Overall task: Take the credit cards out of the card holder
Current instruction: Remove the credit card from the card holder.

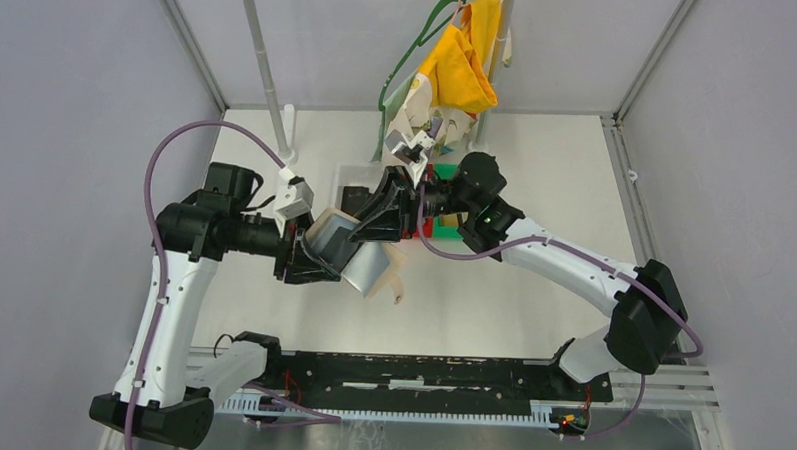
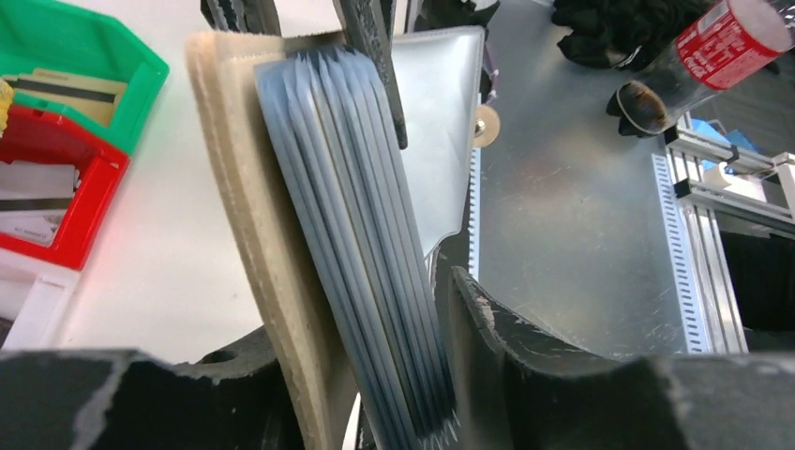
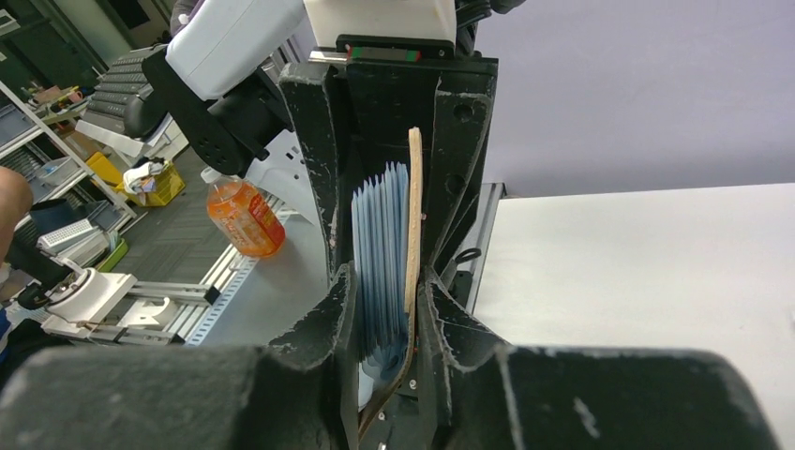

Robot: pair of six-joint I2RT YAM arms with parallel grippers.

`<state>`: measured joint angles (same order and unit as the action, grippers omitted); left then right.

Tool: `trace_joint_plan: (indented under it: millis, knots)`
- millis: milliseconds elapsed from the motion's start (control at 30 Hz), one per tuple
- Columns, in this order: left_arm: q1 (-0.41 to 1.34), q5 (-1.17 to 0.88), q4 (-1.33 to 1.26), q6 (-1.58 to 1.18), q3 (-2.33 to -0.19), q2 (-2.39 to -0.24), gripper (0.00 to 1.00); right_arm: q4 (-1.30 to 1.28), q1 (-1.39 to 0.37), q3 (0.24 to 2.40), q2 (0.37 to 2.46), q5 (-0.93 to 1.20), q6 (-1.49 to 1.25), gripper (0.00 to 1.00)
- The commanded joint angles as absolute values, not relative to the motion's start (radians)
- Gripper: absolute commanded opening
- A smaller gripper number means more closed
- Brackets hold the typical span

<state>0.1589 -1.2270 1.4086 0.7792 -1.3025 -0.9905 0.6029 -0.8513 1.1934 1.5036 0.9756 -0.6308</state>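
The tan card holder hangs in the air over the table's middle, held by my right gripper. In the left wrist view its tan cover and the fan of clear sleeves stand upright. My left gripper is part open around its lower edge. My right gripper is shut on the opposite edge, clamping sleeves and cover. No single card shows inside the sleeves. A black credit card lies in the white bin. Pale cards lie in the green bin and the red bin.
The white bin, red bin and green bin stand just behind the grippers. A yellow cloth hangs on a hanger at the back, next to a pole. A black rail runs along the near edge.
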Motion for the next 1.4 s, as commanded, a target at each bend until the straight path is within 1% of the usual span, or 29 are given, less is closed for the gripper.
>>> trace_joint_plan:
  millis: [0,67,167,233,300,400,467,600,667,733,767,800,833,867,900,933,1000,1067,1167,1300,1333,1367]
  knots:
    - [0.164,-1.378,1.347,0.679,-1.361,-1.0,0.51,0.743,-0.851,1.19,1.448,0.982,-0.653,0.0]
    - [0.164,-1.396,1.332,0.656,-1.365,-1.0,0.56,0.743,-0.851,1.185,1.444,0.979,-0.65,0.0]
    - [0.164,-1.389,1.275,0.593,-1.359,-0.992,0.58,0.743,-0.853,1.187,1.442,0.974,-0.652,0.0]
    - [0.162,-1.363,1.176,0.499,-1.347,-0.981,0.58,0.743,-0.853,1.19,1.441,0.973,-0.652,0.0]
    - [0.163,-1.311,1.039,0.371,-1.321,-0.956,0.57,0.741,-0.853,1.189,1.441,0.971,-0.652,0.0]
    - [0.163,-1.18,0.846,0.15,-1.262,-0.904,0.53,0.737,-0.854,1.19,1.442,0.969,-0.647,0.0]
    - [0.163,-1.16,0.809,0.129,-1.239,-0.882,0.52,0.738,-0.856,1.191,1.445,0.968,-0.646,0.0]
    - [0.162,-1.196,0.82,0.134,-1.231,-0.877,0.5,0.728,-0.861,1.186,1.445,0.968,-0.639,0.0]
    - [0.163,-1.213,0.84,0.154,-1.238,-0.88,0.44,0.724,-0.862,1.187,1.445,0.966,-0.638,0.0]
    - [0.163,-1.221,0.847,0.158,-1.239,-0.883,0.3,0.724,-0.862,1.188,1.446,0.965,-0.635,0.0]
    - [0.163,-1.22,0.847,0.157,-1.237,-0.885,0.24,0.719,-0.862,1.191,1.447,0.961,-0.635,0.04]
    - [0.163,-1.218,0.848,0.16,-1.236,-0.886,0.18,0.707,-0.862,1.195,1.447,0.954,-0.636,0.17]
    - [0.163,-1.211,0.85,0.16,-1.234,-0.885,0.14,0.696,-0.861,1.199,1.447,0.945,-0.635,0.27]
    - [0.163,-1.203,0.852,0.16,-1.232,-0.887,0.11,0.685,-0.86,1.205,1.447,0.938,-0.635,0.34]
    - [0.162,-1.191,0.854,0.159,-1.229,-0.887,0.09,0.677,-0.856,1.211,1.445,0.93,-0.634,0.44]
    - [0.163,-1.179,0.856,0.161,-1.227,-0.886,0.08,0.663,-0.851,1.221,1.439,0.912,-0.63,0.51]
    - [0.162,-1.146,0.857,0.164,-1.223,-0.886,0.06,0.602,-0.833,1.241,1.414,0.834,-0.594,0.59]
    - [0.163,-1.105,0.853,0.165,-1.218,-0.883,0.03,0.505,-0.808,1.266,1.379,0.733,-0.555,0.7]
    - [0.162,-1.027,0.825,0.134,-1.2,-0.881,0.02,0.449,-0.793,1.267,1.319,0.63,-0.53,0.79]
    - [0.163,-0.946,0.784,0.081,-1.187,-0.881,0.02,0.471,-0.812,1.192,1.255,0.551,-0.546,0.88]
    - [0.163,-0.931,0.775,0.067,-1.185,-0.881,0.02,0.45,-0.82,1.186,1.251,0.534,-0.546,0.98]
    - [0.163,-0.921,0.761,0.055,-1.18,-0.883,0.02,0.439,-0.832,1.174,1.248,0.513,-0.543,0.98]
